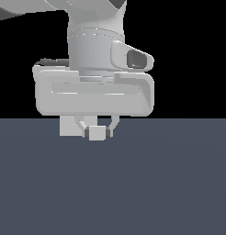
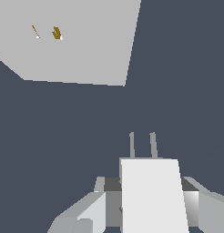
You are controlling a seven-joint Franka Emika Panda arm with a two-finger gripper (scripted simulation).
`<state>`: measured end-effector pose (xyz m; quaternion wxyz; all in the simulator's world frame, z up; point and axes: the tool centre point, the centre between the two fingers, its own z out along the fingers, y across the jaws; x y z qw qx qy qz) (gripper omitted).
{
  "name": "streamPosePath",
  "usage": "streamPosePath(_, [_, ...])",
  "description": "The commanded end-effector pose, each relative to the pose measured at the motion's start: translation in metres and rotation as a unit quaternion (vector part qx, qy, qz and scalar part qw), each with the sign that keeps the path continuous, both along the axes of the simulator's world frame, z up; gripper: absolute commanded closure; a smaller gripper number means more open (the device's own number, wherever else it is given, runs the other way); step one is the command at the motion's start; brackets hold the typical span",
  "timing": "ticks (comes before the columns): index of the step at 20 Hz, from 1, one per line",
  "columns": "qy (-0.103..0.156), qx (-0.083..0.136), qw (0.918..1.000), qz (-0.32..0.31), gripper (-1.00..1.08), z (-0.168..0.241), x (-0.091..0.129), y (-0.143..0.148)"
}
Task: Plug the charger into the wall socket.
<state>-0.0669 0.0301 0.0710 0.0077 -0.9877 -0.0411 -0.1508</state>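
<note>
Charger (image 1: 97, 133) pinched in gripper (image 1: 97, 133), above dark bench (image 1: 133, 183)
Two prongs (image 2: 142, 144) project from the white block, apart from the wall socket (image 2: 77, 50), a light-grey panel with small orange marks

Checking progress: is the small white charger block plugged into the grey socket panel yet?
Out. The small white charger block sits between the gripper fingers, its prongs apart from the light-grey square socket panel.
</note>
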Motion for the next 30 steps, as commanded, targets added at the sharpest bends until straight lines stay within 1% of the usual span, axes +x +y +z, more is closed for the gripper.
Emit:
streamPosePath(1, [0.0, 0.0, 1.0, -0.006, 1.08, 0.005, 0.002, 0.011])
streamPosePath(8, [0.001, -0.001, 0.9998, -0.022, 1.08, 0.018, 0.008, 0.039])
streamPosePath(15, [0.001, -0.001, 0.9995, -0.032, 1.08, 0.026, 0.012, 0.057])
streamPosePath(21, [0.002, -0.002, 0.9994, -0.036, 1.08, 0.03, 0.015, 0.064])
streamPosePath(30, [0.002, -0.002, 0.9994, -0.035, 1.08, 0.029, 0.015, 0.064])
